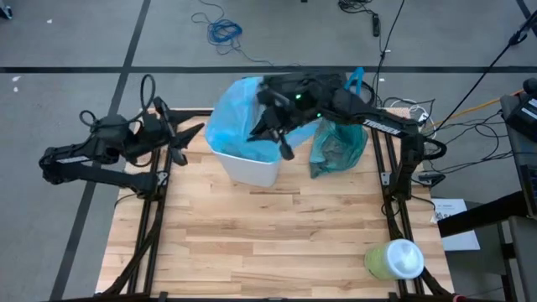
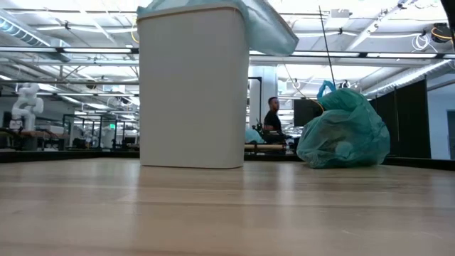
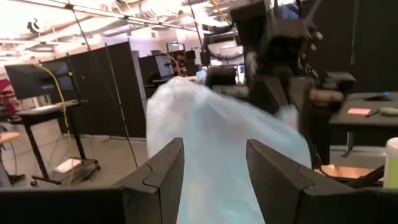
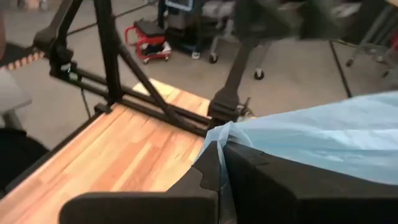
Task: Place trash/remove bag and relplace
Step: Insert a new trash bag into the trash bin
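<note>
While the jaws go first: two arms, two different stories.
Left jaws: spread apart, nothing between them. The left gripper (image 3: 214,177) sits off the bin's left side, near the table's back-left corner, pointing at the sky-blue bag (image 3: 217,149) but clear of it.
Right jaws: clenched tight on the sky-blue bag's film. The right gripper (image 4: 217,171) is over the bin's mouth, and the plastic comes straight out from between the fingers.
Sky-blue bag: draped over the top of the white bin (image 1: 248,164), flaring out past its right side in the high view.
Bin: upright, long axis vertical, toward the back of the wooden table (image 1: 277,243), a bit left of centre.
Teal bag: the full teal-green bag (image 1: 337,147) sits on the table just right of the bin, upright and lumpy, blue loop handle (image 1: 356,80) sticking up and toward the back edge.
High view only: both arms, plus a pale-green container with a white top (image 1: 394,259) near the table's front-right corner.
Low view only: no grippers at all, just the bin and teal bag with a small gap between them, and a person (image 2: 271,114) far back in the room.
Left wrist view only: the right arm's dark wrist looming blurry behind the blue plastic.
Trash: can't see any loose scraps.
</note>
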`<action>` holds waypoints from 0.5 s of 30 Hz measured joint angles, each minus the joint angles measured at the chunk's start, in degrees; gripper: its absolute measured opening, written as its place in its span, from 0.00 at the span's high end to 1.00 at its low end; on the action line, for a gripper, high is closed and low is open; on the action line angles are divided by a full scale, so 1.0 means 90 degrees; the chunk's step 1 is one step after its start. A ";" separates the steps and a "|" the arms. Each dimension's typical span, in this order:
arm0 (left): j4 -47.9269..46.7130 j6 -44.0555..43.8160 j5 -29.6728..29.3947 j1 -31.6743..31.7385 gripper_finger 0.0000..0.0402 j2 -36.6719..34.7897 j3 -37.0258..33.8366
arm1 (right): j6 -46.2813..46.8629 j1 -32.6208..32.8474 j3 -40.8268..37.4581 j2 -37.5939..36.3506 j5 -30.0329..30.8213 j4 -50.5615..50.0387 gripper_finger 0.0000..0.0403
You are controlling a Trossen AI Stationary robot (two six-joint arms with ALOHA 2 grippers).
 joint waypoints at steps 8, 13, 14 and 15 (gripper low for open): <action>-0.0614 0.0608 -0.0040 0.0119 0.58 0.0849 0.1166 | -0.0451 0.0338 0.0000 0.0244 0.0057 0.0007 1.00; -0.1361 0.0802 -0.0058 0.0280 0.58 0.1464 0.1908 | -0.0585 0.0462 0.0000 0.0231 0.0348 0.0027 1.00; -0.1465 0.0880 -0.0059 0.0309 0.58 0.1587 0.2023 | -0.0613 0.0472 0.0000 0.0223 0.0384 0.0028 1.00; -0.1549 0.0978 -0.0067 0.0322 0.58 0.1709 0.2123 | -0.0621 0.0478 0.0000 0.0220 0.0382 0.0027 1.00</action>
